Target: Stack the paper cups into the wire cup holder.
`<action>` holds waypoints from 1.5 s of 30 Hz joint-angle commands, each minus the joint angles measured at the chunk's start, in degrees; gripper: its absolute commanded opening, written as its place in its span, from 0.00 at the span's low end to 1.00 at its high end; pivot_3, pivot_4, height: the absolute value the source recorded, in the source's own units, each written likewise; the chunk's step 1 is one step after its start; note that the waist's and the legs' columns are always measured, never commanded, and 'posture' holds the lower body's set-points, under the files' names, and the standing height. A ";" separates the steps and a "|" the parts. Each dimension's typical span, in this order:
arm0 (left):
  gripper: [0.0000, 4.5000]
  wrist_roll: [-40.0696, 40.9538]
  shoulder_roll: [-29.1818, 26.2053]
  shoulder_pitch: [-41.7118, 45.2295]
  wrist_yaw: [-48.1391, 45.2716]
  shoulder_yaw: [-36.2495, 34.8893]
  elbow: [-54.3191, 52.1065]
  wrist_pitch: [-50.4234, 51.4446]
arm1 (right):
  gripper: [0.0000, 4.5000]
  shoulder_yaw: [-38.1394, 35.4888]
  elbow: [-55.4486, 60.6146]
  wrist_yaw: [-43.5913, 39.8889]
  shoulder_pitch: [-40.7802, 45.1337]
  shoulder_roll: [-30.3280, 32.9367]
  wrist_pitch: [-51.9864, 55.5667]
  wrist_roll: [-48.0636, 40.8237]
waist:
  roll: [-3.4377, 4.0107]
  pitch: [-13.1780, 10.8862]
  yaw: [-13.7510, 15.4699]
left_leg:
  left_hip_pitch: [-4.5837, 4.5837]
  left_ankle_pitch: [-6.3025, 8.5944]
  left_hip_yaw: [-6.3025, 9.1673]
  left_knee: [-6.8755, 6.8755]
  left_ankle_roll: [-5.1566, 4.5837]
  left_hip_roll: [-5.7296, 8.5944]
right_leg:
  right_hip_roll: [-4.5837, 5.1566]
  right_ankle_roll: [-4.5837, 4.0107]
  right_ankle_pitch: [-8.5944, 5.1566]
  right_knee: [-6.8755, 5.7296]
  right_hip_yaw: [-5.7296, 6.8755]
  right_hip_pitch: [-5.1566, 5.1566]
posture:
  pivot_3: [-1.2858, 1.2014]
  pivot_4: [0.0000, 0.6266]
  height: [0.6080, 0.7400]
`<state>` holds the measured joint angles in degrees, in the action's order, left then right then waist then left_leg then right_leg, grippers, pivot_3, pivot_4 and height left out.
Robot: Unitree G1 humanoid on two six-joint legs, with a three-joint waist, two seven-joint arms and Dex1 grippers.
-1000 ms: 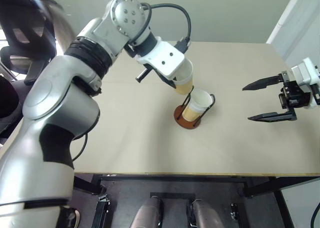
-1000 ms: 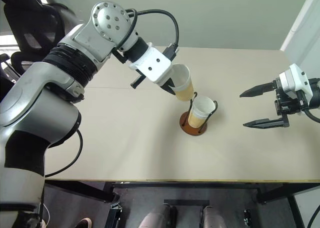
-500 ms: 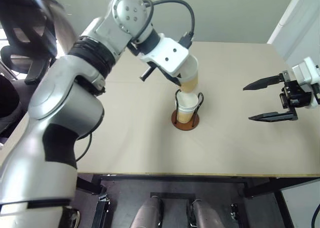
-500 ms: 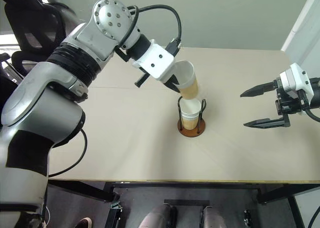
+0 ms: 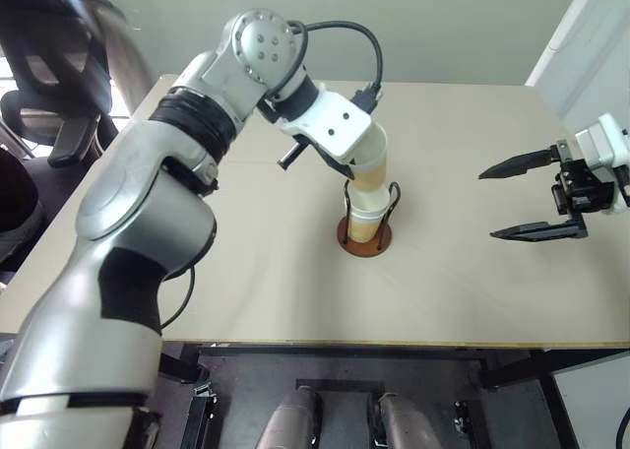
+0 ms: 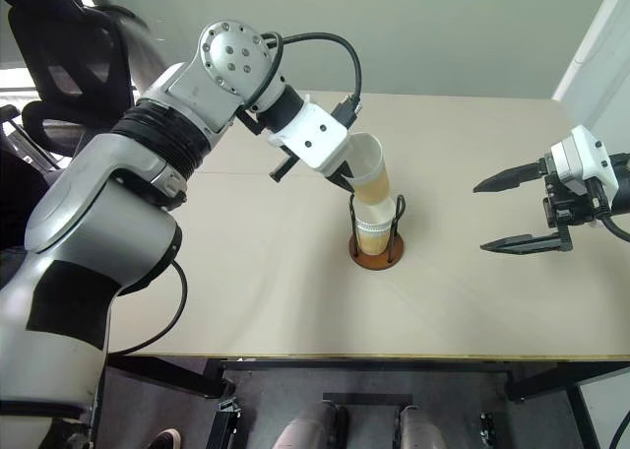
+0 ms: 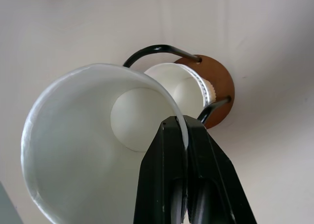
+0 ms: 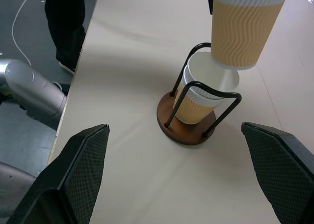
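Pinching the top paper cup (image 6: 369, 168) by its rim, my left gripper (image 7: 185, 135) hangs it over the wire cup holder (image 6: 376, 255) to nest. Right wrist view: seated cups (image 8: 203, 97) wait below; my right gripper (image 5: 532, 195) stays clear, spread.

Colours at cup stacking
Cups (image 8: 240, 32) were tan-yellow with wavy ribbing, white inside; holder (image 8: 184, 128) had a reddish-brown base, black wire loops; table (image 5: 246, 282) was beige.
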<state>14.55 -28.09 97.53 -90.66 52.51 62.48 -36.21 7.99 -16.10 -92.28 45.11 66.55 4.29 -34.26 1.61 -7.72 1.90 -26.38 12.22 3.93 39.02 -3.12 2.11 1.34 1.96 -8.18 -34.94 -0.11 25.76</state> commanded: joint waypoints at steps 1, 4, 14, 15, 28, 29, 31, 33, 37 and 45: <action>0.01 1.39 -0.37 0.48 -1.84 -0.20 -1.71 -0.01 | 0.99 -1.48 1.19 -0.22 0.41 1.29 0.12 -1.03 | 0.00 0.00 0.00 | 0.00 0.01 0.00 0.01 -0.01 0.00 | 0.00 0.00 0.00 0.00 0.00 0.00 | 0.52 0.24 1.00; 0.01 1.79 -0.01 0.02 -1.84 -0.25 -2.01 0.25 | 0.99 -1.57 1.21 -0.22 0.49 1.21 0.19 -0.89 | 0.00 0.00 -0.01 | 0.00 0.01 -0.01 0.01 -0.01 0.00 | 0.00 0.00 0.00 0.00 0.00 -0.01 | 0.52 0.24 1.00; 0.01 4.30 -0.68 -0.72 -1.84 1.79 -4.60 2.51 | 0.99 -2.18 1.71 -0.22 0.03 1.26 0.63 -0.79 | 0.00 0.00 -0.01 | 0.01 0.00 -0.02 0.03 -0.02 0.00 | 0.00 0.03 0.02 -0.02 0.00 -0.02 | 0.52 0.24 1.00; 0.01 4.76 -0.92 -0.72 -1.84 2.46 -5.01 3.11 | 0.99 -2.20 1.80 -0.22 -0.07 1.27 0.71 -0.80 | 0.00 0.00 0.00 | 0.02 0.00 -0.02 0.03 -0.02 -0.01 | 0.00 0.03 0.02 -0.03 0.00 -0.02 | 0.52 0.24 1.00; 0.80 10.23 -3.20 0.32 -1.84 7.86 -8.56 6.69 | 0.99 -2.48 2.22 -0.22 -0.49 1.42 1.13 -0.70 | 0.00 0.00 0.00 | 0.04 0.00 -0.02 0.06 -0.02 -0.01 | 0.00 0.05 0.04 -0.04 0.00 -0.06 | 0.52 0.24 1.00; 0.88 10.31 -3.20 0.40 -1.84 7.95 -8.36 6.64 | 0.99 -2.39 2.09 -0.22 -0.41 1.38 1.10 -0.62 | 0.00 0.00 0.00 | 0.05 0.00 -0.02 0.07 -0.02 -0.01 | 0.00 0.06 0.04 -0.04 0.00 -0.07 | 0.52 0.24 1.00; 0.99 10.71 -3.26 0.44 -1.84 7.99 -8.31 6.99 | 0.99 -2.32 2.00 -0.22 -0.33 1.34 1.12 -0.51 | 0.00 0.00 -0.01 | 0.05 0.00 -0.02 0.08 -0.02 -0.01 | 0.00 0.06 0.05 -0.04 0.00 -0.07 | 0.52 0.24 1.00; 0.99 11.30 -2.93 0.18 -1.84 6.91 -7.92 8.09 | 0.99 -2.12 1.66 -0.22 -0.14 1.12 1.02 -0.15 | 0.00 0.00 -0.01 | 0.05 0.00 -0.02 0.08 -0.02 -0.01 | 0.00 0.06 0.05 -0.04 0.00 -0.07 | 0.52 0.24 1.00; 0.99 13.30 -1.21 -0.96 -1.84 0.31 -4.96 14.12 | 0.99 -1.34 -0.19 -0.22 1.17 0.30 3.43 2.70 | 0.00 0.00 -0.01 | 0.05 -0.01 -0.02 0.08 -0.03 0.00 | 0.00 0.06 0.05 -0.03 0.00 -0.08 | 0.52 0.24 1.00; 0.99 12.72 2.32 -4.37 0.81 -20.77 1.55 28.57 | 0.99 -4.05 -6.19 5.07 5.01 -5.75 7.93 7.99 | 0.01 0.00 -0.24 | 0.24 -0.05 -0.06 0.05 0.00 -0.02 | 0.00 0.05 0.06 -0.10 0.00 -0.17 | 0.52 0.24 1.00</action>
<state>27.26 -26.48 92.72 -90.68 37.95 63.29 -10.06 6.98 -20.61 -89.50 47.44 61.34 11.38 -27.49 1.61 -7.72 1.66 -26.16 12.15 3.87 39.08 -3.13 2.09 1.34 2.02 -8.12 -35.04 -0.12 25.60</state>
